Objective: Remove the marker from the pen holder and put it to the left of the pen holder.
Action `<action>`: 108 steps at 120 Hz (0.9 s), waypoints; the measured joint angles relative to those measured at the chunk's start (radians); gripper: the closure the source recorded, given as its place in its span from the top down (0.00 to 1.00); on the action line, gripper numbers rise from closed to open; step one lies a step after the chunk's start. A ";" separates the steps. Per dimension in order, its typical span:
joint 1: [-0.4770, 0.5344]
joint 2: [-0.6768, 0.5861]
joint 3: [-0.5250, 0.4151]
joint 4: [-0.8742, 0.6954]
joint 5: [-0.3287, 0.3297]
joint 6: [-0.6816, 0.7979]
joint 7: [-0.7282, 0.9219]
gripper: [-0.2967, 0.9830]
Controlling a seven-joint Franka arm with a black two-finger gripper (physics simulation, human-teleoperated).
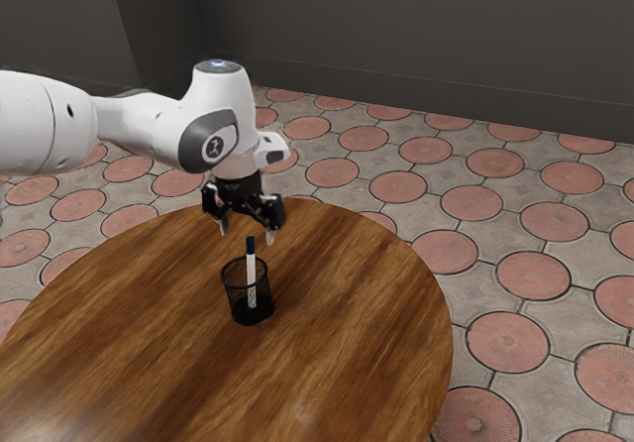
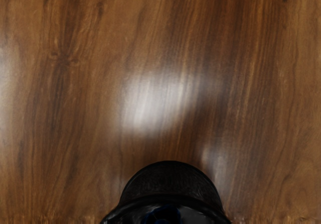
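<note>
While one marker [image 1: 251,272] stands in one pen holder [image 1: 235,292], two fingers [image 1: 271,233] hang above (wide apart, holding nothing).

Dark gray walls [image 1: 416,36] stand at the far side of a room floored in patterned tile [image 1: 532,275], reddish discs set in gray, around a round wooden table [image 1: 367,363] whose glossy top catches pale light.

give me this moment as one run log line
gripper: open, above pen holder | marker: standing in pen holder, dark end up | removal: not yet done
</note>
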 joint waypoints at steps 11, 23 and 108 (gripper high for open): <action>0.000 -0.012 0.000 -0.033 -0.002 0.028 -0.006 0.77; 0.004 -0.005 0.000 -0.035 -0.003 0.047 -0.010 0.77; 0.011 0.022 0.000 -0.018 0.002 0.053 -0.004 0.46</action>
